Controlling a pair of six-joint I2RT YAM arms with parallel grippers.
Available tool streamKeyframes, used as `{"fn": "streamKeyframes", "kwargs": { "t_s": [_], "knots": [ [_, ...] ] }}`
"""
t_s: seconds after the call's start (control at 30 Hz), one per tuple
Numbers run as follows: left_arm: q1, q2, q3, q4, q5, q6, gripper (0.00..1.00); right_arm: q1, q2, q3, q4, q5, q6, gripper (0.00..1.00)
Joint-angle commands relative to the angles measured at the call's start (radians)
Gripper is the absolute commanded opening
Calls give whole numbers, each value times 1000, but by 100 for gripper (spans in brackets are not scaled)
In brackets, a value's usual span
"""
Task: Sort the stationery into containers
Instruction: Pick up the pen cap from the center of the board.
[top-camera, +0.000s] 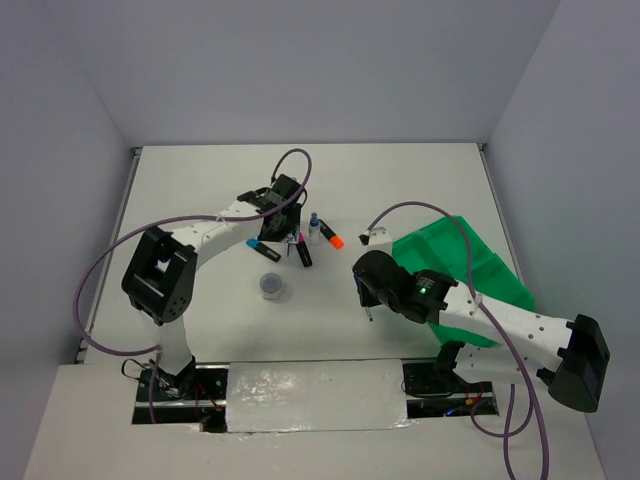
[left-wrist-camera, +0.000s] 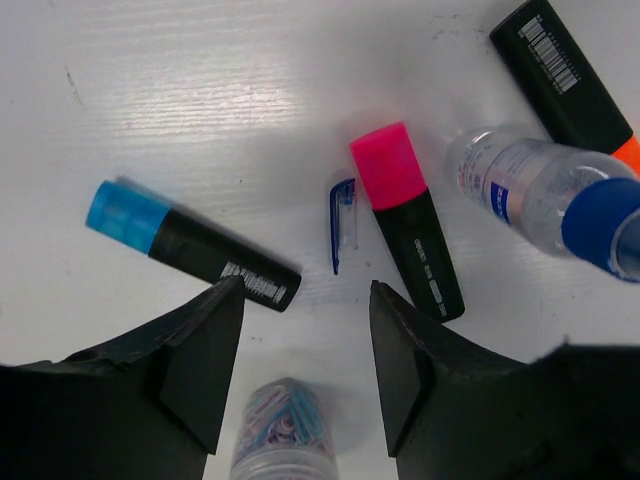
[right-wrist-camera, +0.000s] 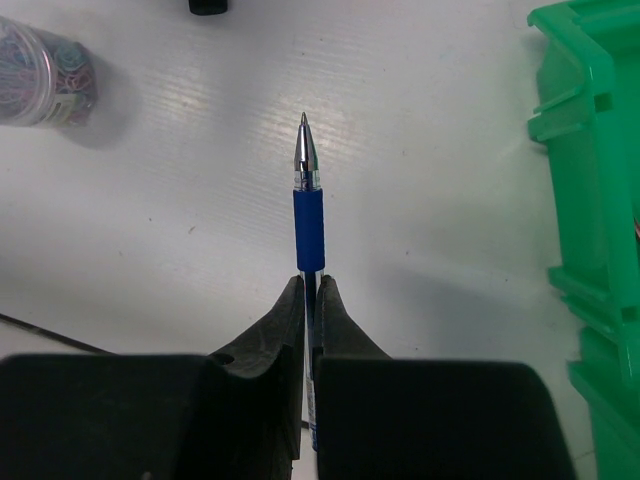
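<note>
My left gripper (left-wrist-camera: 305, 290) is open over a cluster of stationery, with nothing between its fingertips. Ahead of it lie a blue-capped highlighter (left-wrist-camera: 190, 245), a pink-capped highlighter (left-wrist-camera: 405, 220), a loose blue pen cap (left-wrist-camera: 343, 222), a white bottle with a blue cap (left-wrist-camera: 550, 195) and an orange-capped highlighter (left-wrist-camera: 570, 85). A round tub of paper clips (left-wrist-camera: 285, 435) stands under the wrist, behind the fingertips. My right gripper (right-wrist-camera: 312, 285) is shut on a blue pen (right-wrist-camera: 308, 210), tip pointing forward above the table. The green tray (top-camera: 470, 265) lies to its right.
From above, the cluster sits mid-table around the left gripper (top-camera: 293, 238), and the tub (top-camera: 272, 287) stands nearer the bases. The right gripper (top-camera: 367, 303) hangs between the tub and the tray, whose wall (right-wrist-camera: 590, 200) is close on its right. White walls enclose the table.
</note>
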Motion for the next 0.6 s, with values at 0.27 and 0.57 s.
{"fn": "streamKeyframes", "kwargs": {
  "t_s": [0.27,0.57],
  "knots": [
    [4,128,44,52,34,21,59,-1,-8,5,-1,36,-37,0],
    [4,180,64,59,15,10,59,-1,27,25,3,25,-51,0]
  ]
}}
